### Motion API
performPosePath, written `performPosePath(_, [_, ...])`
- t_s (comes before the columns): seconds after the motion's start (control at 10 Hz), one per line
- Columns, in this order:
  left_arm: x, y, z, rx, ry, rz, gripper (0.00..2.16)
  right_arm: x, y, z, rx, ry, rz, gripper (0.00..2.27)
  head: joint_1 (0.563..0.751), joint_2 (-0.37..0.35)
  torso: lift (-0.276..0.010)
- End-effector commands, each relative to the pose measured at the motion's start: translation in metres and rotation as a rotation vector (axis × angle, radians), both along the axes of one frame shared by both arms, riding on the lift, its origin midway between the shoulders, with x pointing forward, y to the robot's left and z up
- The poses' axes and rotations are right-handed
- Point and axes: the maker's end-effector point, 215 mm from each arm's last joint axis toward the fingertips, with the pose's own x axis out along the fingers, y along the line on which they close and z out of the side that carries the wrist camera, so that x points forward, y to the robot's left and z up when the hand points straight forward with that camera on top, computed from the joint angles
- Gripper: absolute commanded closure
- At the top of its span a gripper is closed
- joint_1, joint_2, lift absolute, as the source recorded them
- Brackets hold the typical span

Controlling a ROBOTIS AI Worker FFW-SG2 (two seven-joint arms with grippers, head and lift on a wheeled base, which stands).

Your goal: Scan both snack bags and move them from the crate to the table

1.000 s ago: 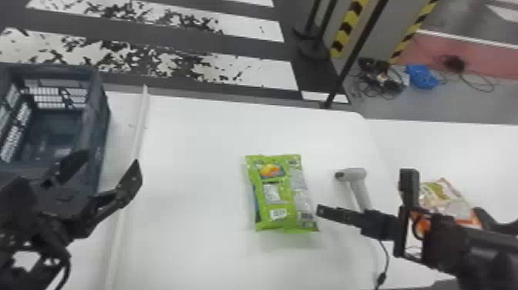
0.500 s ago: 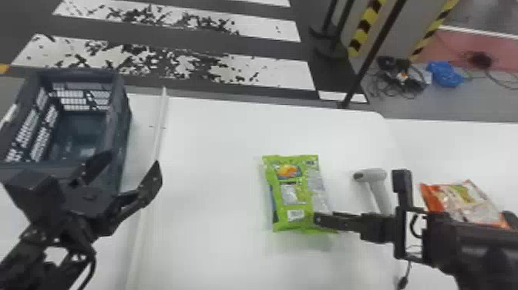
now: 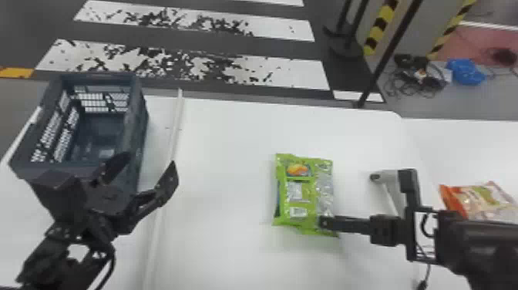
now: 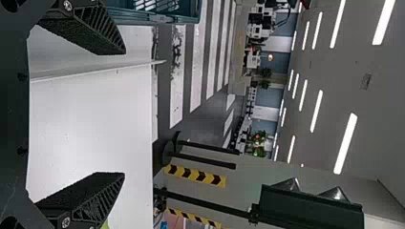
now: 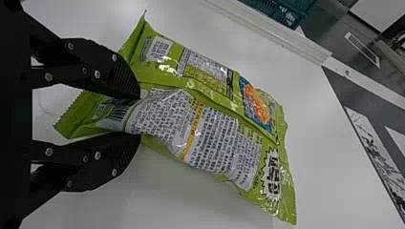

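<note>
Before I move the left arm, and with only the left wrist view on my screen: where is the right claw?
Observer: The right claw is at the near right corner of the green snack bag.
Operator: And the scanner?
Observer: The scanner lies a little to the right of that bag.
Operator: Where's the other snack bag, then?
Observer: The orange and white snack bag lies farther right, past the scanner.
</note>
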Motion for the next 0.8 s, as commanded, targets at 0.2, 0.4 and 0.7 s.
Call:
performPosePath(0.2, [0.000, -0.001, 0.000, -0.001, 0.000, -0.003, 0.09, 0.009, -0.014, 0.054, 0.118, -0.108, -0.064, 2.24, 0.695, -0.129, -0.088])
performPosePath(0.4, [0.000, -0.003, 0.003, -0.002, -0.004, -0.006, 0.09, 0.031, -0.060, 0.110, 0.170, -0.228, -0.204, 2.24, 0.695, -0.151, -0.088])
performPosePath(0.7, [0.000, -0.003, 0.007, -0.002, -0.011, -0.007, 0.09, 0.057, -0.178, 0.138, 0.021, -0.310, -0.502, 2.24, 0.695, -0.247, -0.088])
